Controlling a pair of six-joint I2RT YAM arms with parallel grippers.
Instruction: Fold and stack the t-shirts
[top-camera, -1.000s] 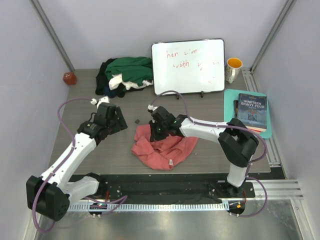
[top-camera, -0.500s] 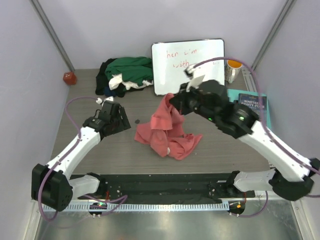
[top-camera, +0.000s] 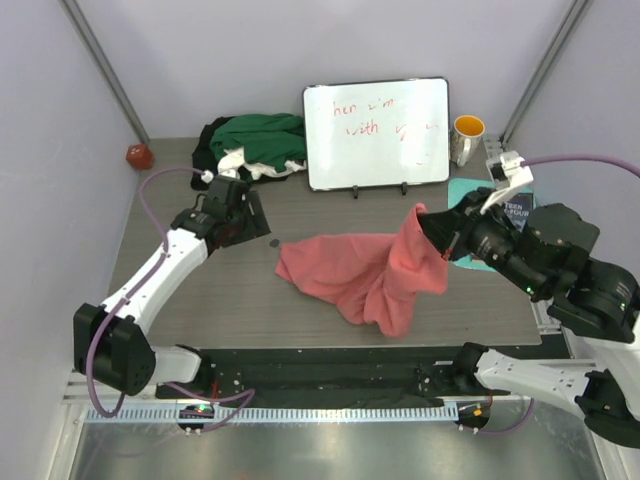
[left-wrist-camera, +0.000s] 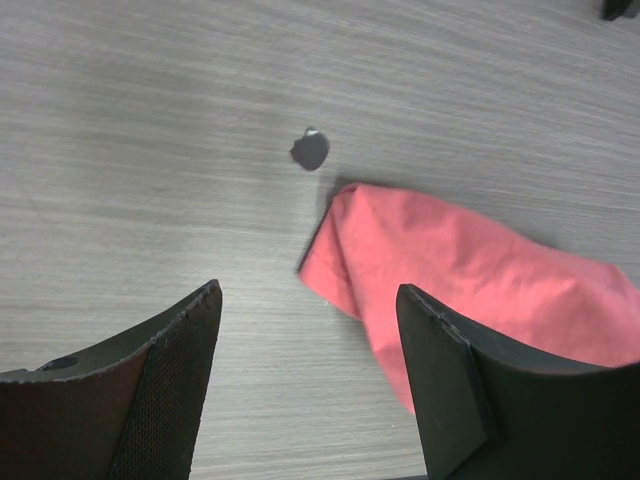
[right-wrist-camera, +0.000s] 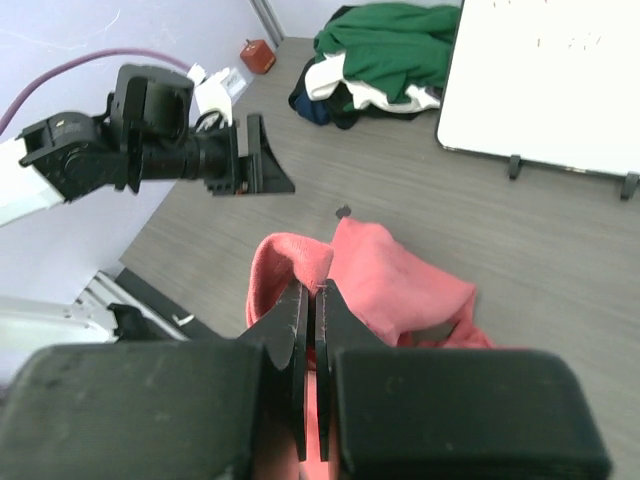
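Note:
A salmon-pink t-shirt (top-camera: 345, 268) hangs stretched across the table's middle, its left end lying on the wood and its right end raised. My right gripper (top-camera: 425, 222) is shut on that raised fold; in the right wrist view the cloth (right-wrist-camera: 400, 280) bunches over the pinched jaws (right-wrist-camera: 315, 292). My left gripper (top-camera: 254, 216) hovers open just left of the shirt's trailing corner (left-wrist-camera: 460, 265), with bare table between its fingers (left-wrist-camera: 310, 300). A heap of dark green, white and black t-shirts (top-camera: 252, 146) lies at the back left.
A white board with red writing (top-camera: 378, 132) stands at the back centre, beside a yellow-lined mug (top-camera: 467, 138). A book on a teal mat (top-camera: 468, 192) is partly hidden behind my right arm. A red object (top-camera: 139, 155) sits at the far left. A small dark spot (left-wrist-camera: 310, 150) marks the table.
My right arm has lifted the pink t-shirt and swung it to the right, drawing it out from a crumpled heap. The left gripper has shifted slightly toward the back, still open.

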